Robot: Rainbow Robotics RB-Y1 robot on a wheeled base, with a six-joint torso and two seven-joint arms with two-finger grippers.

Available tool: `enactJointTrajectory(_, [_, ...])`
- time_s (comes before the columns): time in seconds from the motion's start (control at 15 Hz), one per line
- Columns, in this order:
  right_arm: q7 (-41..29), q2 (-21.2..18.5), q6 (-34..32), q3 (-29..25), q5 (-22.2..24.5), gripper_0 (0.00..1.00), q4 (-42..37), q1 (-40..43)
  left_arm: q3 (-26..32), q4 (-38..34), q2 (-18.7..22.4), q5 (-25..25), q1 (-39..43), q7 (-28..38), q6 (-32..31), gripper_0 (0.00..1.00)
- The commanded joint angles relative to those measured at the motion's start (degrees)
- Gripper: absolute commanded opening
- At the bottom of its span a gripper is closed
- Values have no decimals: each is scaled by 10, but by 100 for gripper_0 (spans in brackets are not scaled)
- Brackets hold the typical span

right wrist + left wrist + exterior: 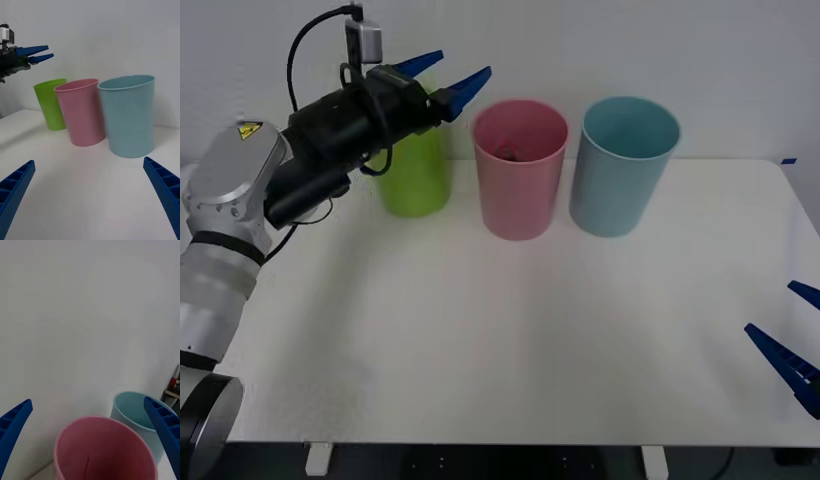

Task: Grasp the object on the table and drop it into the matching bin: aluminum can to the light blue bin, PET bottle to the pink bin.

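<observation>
The pink bin [520,190] [80,116] [105,450] stands at the back of the white table [480,340], with the light blue bin [620,180] [129,120] [131,408] to its right. A small dark shape [507,152] lies deep inside the pink bin; I cannot tell whether it is the PET bottle. My left gripper [465,64] [50,51] [87,400] hangs open and empty above the bins, just left of the pink bin's rim. Low at the table's right edge, my right gripper [768,306] [89,161] is open and empty.
A lime green bin [415,180] [50,105] stands left of the pink one, under my left arm. A white wall rises right behind the three bins. The broad tabletop in front of the bins is bare.
</observation>
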Motion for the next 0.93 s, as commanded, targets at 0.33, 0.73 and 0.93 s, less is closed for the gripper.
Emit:
enactJointTrajectory(0.33, [0,0,0,0,0,100,0,0,36,-62,66,82,106,-60,-49,100])
enactJointTrajectory(0.73, [0,0,0,0,0,100,0,0,149,-170,82,59,244,-81,-107,100])
enactJointTrajectory(0.93, [0,0,0,0,0,100,0,0,218,-189,82,37,290,-84,-174,100])
